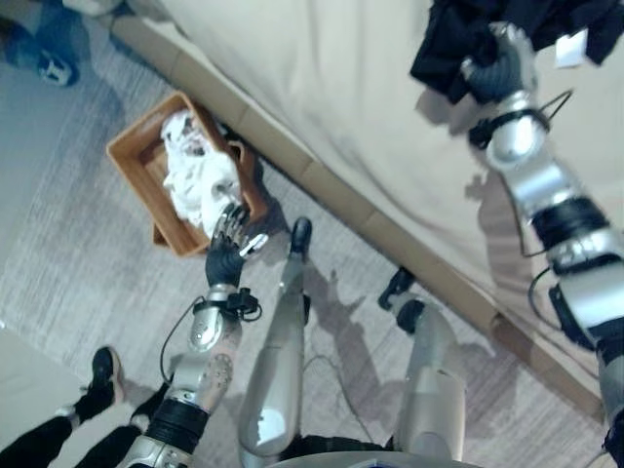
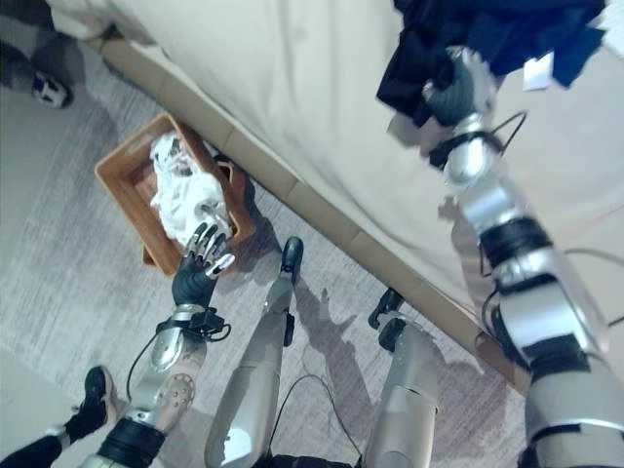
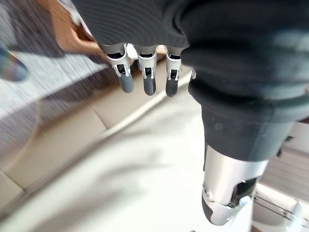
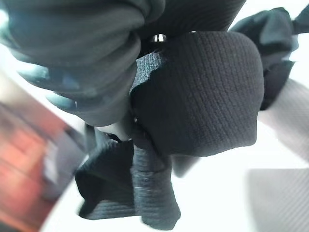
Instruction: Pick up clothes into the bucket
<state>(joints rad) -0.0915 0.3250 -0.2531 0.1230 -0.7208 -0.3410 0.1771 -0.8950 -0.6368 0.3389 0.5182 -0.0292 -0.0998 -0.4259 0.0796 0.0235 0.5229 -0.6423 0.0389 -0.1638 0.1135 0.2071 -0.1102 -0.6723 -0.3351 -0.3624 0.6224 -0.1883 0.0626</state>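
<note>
Right wrist view, dark garment [image 4: 198, 96] bunched in right hand [image 1: 499, 70]

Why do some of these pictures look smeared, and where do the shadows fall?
In the right wrist view the dark garment is fairly sharp, while the reddish patch behind it is smeared. In the left wrist view the left hand is crisp and the pale bed soft. In the left eye view, the right hand and its arm cast shadows on the bed.
</note>
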